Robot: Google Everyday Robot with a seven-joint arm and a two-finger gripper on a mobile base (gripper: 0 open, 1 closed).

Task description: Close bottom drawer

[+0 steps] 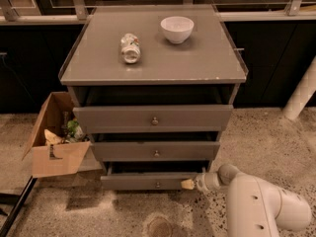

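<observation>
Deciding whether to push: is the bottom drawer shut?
Open: the bottom drawer stands forward of the middle drawer, dark gap above. The gripper is at its right end.
</observation>
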